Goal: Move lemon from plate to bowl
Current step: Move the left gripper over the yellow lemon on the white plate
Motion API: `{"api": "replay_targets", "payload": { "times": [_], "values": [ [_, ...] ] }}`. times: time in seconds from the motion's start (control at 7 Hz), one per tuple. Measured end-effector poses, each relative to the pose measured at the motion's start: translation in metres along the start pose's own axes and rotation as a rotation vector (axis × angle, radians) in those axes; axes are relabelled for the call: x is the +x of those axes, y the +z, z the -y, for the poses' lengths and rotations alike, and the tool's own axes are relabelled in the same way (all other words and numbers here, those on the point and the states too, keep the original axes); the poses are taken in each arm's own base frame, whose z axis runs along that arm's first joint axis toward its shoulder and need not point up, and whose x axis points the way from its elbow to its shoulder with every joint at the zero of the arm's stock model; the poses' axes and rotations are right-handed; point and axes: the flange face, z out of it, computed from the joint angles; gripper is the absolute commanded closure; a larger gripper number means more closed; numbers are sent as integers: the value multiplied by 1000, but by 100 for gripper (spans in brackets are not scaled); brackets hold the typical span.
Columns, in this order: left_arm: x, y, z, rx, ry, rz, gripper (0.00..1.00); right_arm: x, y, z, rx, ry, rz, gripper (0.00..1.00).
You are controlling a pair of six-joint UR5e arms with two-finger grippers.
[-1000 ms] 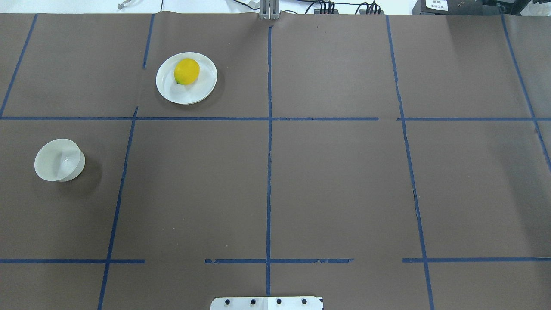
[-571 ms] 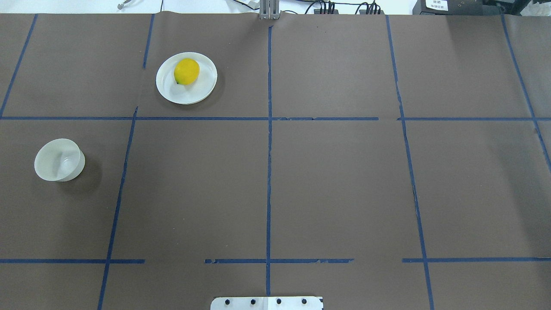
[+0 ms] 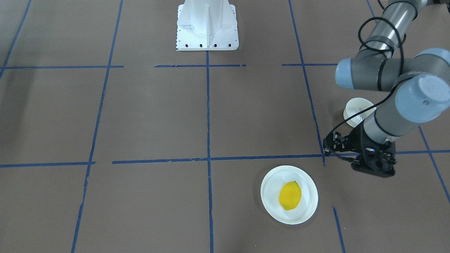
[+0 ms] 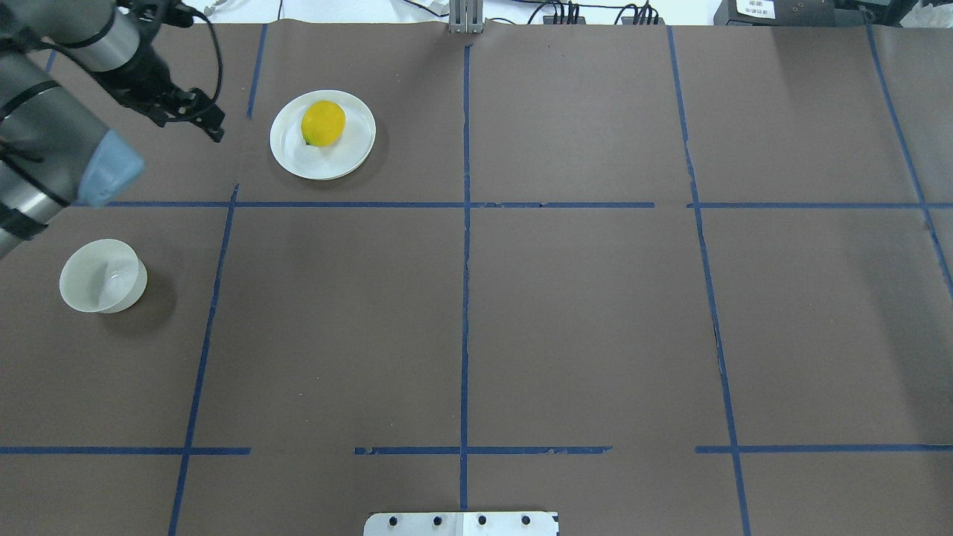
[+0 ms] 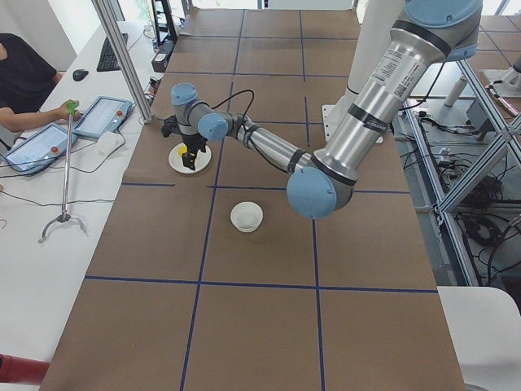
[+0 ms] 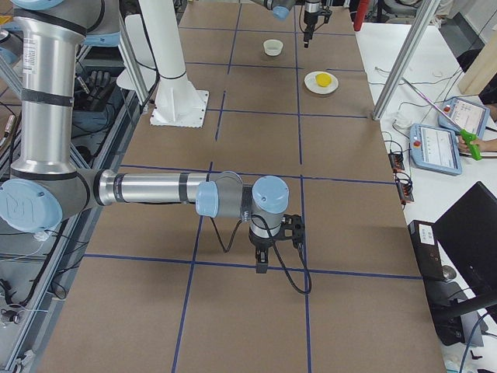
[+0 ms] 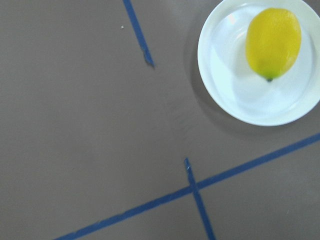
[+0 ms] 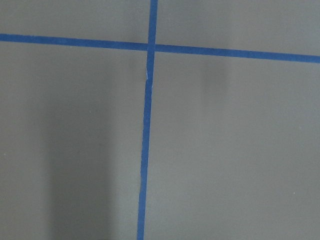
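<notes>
On brown table point(image 4: 595, 298), locate plate point(image 4: 354, 152). Find left gripper point(image 4: 214, 130) beside plate; cannot tell whether released or clenched. Same for right gripper point(image 6: 262, 264), well apart from plate. Find bowl point(image 4: 103, 275) well apart from plate, lemon point(image 4: 323, 123) lying on plate.

A robotics lab: tape-gridded table point(image 4: 595, 298), aluminium framing point(image 5: 120, 49), operators' tablets point(image 6: 439, 148).

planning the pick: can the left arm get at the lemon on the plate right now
Probably yes: the left gripper hovers just beside the plate, and the lemon lies uncovered with nothing between them.
</notes>
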Motion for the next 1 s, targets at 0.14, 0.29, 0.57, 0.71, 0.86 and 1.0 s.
{"api": "replay_targets", "payload": {
  "times": [0.14, 0.29, 0.57, 0.71, 0.86, 1.0],
  "values": [
    [22, 8, 28, -2, -34, -3, 0, 0, 0, 0, 0, 0, 0, 0],
    [39, 20, 46, 6, -56, -16, 0, 0, 0, 0, -1, 1, 0, 0],
    [64, 51, 69, 12, -72, -41, 0, 0, 0, -1, -1, 1, 0, 0],
    [70, 61, 72, 13, -68, -48, 0, 0, 0, 0, -1, 1, 0, 0],
    [75, 70, 72, 12, -60, -54, 0, 0, 0, -1, -1, 1, 0, 0],
    [77, 80, 70, 13, -53, -61, 0, 0, 1, -1, -1, 1, 0, 0]
  ]
}}
